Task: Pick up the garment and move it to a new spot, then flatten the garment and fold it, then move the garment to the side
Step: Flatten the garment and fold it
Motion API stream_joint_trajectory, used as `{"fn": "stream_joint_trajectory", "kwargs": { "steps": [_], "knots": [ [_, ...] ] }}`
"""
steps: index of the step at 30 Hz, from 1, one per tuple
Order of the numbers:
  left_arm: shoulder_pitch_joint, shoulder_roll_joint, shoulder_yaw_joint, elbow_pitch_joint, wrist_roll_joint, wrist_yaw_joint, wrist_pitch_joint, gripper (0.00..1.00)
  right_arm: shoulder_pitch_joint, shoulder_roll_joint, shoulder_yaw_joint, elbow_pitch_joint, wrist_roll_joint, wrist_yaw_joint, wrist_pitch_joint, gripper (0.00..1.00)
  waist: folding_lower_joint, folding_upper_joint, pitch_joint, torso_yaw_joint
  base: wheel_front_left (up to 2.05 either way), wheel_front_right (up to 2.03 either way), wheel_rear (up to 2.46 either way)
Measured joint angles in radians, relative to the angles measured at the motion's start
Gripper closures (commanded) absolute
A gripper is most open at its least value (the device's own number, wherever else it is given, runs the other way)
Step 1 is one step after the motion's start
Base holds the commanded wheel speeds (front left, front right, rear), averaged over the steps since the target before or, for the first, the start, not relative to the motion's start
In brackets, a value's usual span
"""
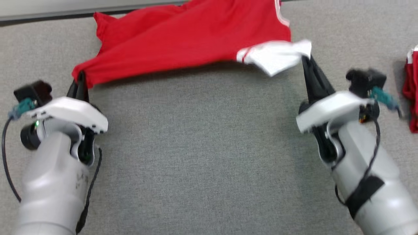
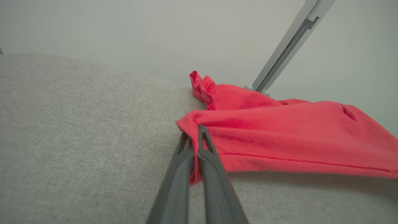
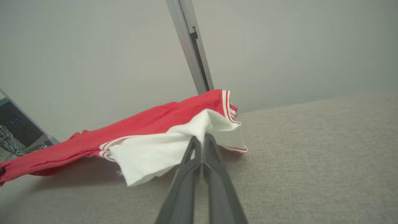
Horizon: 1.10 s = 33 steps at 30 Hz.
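Three camera views of one grey cloth-covered surface point(image 1: 202, 156): one from above, two low and close.

The head camera looks steeply down from behind both claws, taking in the left claw point(image 1: 80, 76), the right claw point(image 1: 305, 60) and the red garment point(image 1: 183, 36) spanning just beyond their tips. Each wrist camera sits right behind its own claw, looking along the fingers, low over the surface toward a pale wall point(image 2: 124, 31). Both wrist views share the garment and a metal post point(image 3: 189, 46) beyond the tips.
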Motion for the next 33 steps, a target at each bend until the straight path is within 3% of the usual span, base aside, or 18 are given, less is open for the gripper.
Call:
{"fn": "stream_joint_trajectory", "kwargs": {
  "steps": [3,13,19,26,33],
  "knots": [
    [0.141,0.001,0.046,-0.1,0.019,0.009,0.0,1.0,0.209,-0.029,-0.017,-0.148,-0.006,0.0,0.0,1.0,0.0,0.0,-0.045,-0.004,0.0,0.0,0.0],
    [0.486,0.003,0.093,-0.318,0.067,0.04,0.0,1.0,0.649,-0.046,-0.085,-0.422,-0.056,0.001,0.043,1.0,0.0,0.0,-0.172,-0.016,0.0,0.0,0.0],
    [0.681,0.021,0.092,-0.526,0.073,0.089,0.057,1.0,0.873,-0.034,-0.17,-0.655,-0.112,0.001,0.214,1.0,0.0,0.0,-0.244,-0.027,0.0,0.0,0.0],
    [0.951,0.041,0.093,-0.891,0.085,0.191,0.196,1.0,1.094,-0.017,-0.273,-0.913,-0.166,0.001,0.447,1.0,0.0,0.0,-0.3,-0.032,0.0,0.0,0.0],
    [1.155,0.059,0.079,-1.191,0.087,0.277,0.375,1.0,1.218,0.011,-0.337,-1.069,-0.196,0.001,0.645,1.0,0.0,0.0,-0.331,-0.031,0.0,0.0,0.0]
  ]
}}
